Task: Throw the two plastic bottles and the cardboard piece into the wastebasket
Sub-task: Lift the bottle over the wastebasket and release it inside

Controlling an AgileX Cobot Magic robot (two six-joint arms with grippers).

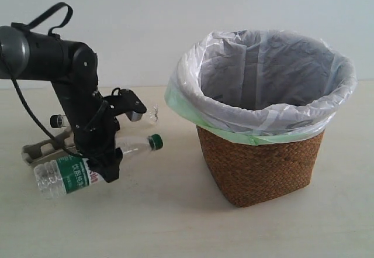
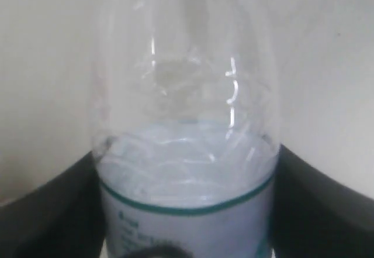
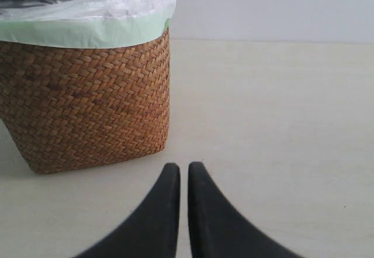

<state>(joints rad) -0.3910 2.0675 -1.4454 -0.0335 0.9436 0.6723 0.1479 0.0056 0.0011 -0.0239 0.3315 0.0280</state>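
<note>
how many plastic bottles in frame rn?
2. The green-capped bottle lies on its side, held in the left gripper. The second bottle is mostly hidden behind the left arm, only its black cap and neck and its clear base showing.

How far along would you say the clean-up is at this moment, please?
Done: nothing visibly; only liner shows in the wastebasket. In hand: the left gripper is closed around the green-capped bottle at the table. Left: that bottle, the second bottle mostly hidden behind the arm, and the cardboard piece. The right gripper is shut, empty, beside the basket.
</note>
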